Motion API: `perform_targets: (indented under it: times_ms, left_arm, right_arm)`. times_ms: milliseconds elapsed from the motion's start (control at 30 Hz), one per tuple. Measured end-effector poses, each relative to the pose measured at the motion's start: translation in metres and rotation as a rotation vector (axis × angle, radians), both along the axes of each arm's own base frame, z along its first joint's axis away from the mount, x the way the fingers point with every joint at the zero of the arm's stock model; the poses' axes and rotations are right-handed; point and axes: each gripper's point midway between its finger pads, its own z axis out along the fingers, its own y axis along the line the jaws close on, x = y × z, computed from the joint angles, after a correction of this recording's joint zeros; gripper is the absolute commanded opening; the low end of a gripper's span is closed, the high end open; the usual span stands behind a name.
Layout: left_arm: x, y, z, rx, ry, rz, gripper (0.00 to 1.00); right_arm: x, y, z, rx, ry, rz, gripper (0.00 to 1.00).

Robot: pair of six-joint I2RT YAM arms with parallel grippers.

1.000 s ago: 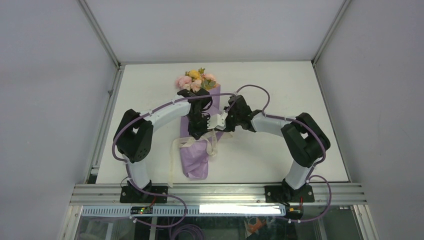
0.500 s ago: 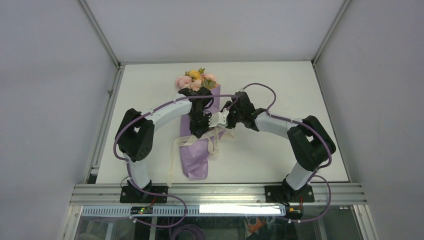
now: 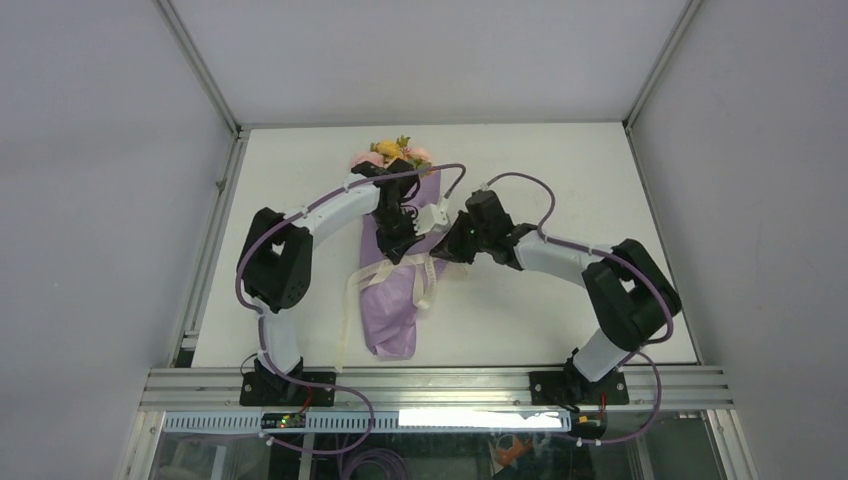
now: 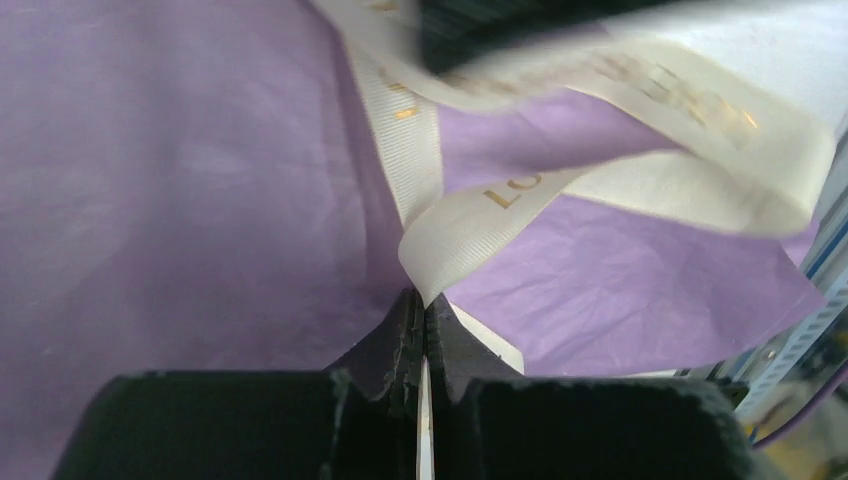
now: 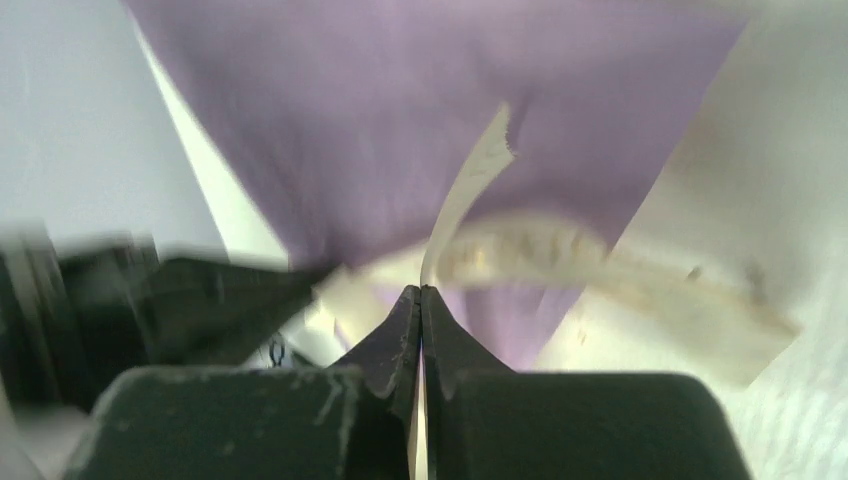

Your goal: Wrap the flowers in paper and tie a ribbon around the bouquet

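Observation:
The bouquet lies lengthwise mid-table, its flowers [image 3: 392, 155] poking out of the far end of the lilac paper [image 3: 392, 312]. The cream ribbon [image 3: 349, 300] loops round the cone's middle and trails toward the near edge. My left gripper [image 3: 408, 250] hovers over the cone's middle, shut on a fold of ribbon [image 4: 480, 215] just above the paper [image 4: 190, 170]. My right gripper [image 3: 441, 248] sits close beside it on the right. In its wrist view the right gripper [image 5: 420, 292] is shut on a thin ribbon strand [image 5: 468, 185] over the paper [image 5: 400, 90].
The white tabletop [image 3: 560, 190] ends at a metal rail [image 3: 430, 385] along the near side, where both arm bases are bolted. Grey walls enclose the left, right and back. Purple cables arch over both forearms.
My right gripper opened, then closed on the ribbon beside the left gripper. The left wrist shifted slightly toward the flowers, and the right gripper barely moved sideways.

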Motion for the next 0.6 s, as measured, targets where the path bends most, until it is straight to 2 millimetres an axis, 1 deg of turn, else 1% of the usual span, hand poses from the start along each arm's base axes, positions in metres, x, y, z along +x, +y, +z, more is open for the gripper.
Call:
perform_targets:
  times_ms: [67, 167, 267, 367, 467, 567, 600]
  left_arm:
    - [0.013, -0.001, 0.002, -0.012, -0.004, 0.066, 0.00]
    - [0.030, -0.001, 0.006, -0.032, -0.014, 0.143, 0.00]
    - [0.043, -0.004, 0.011, -0.065, -0.010, 0.208, 0.00]
    - [0.047, -0.007, 0.014, -0.087, -0.002, 0.238, 0.00]
    - [0.045, -0.010, 0.016, -0.106, 0.014, 0.242, 0.00]
    - [0.043, -0.014, 0.020, -0.127, 0.022, 0.239, 0.00]
    - [0.043, -0.015, 0.024, -0.141, 0.020, 0.237, 0.00]
  right_arm:
    - [-0.021, 0.006, 0.006, 0.027, -0.001, 0.057, 0.00]
    - [-0.053, 0.025, 0.019, 0.081, -0.006, 0.174, 0.00]
    - [-0.073, 0.035, 0.024, 0.118, -0.006, 0.243, 0.00]
    - [-0.076, 0.034, 0.020, 0.119, 0.009, 0.249, 0.00]
    - [-0.070, 0.032, 0.012, 0.113, 0.022, 0.238, 0.00]
    - [-0.067, 0.031, -0.009, 0.080, 0.069, 0.229, 0.00]
    - [-0.066, 0.030, -0.016, 0.067, 0.083, 0.222, 0.00]
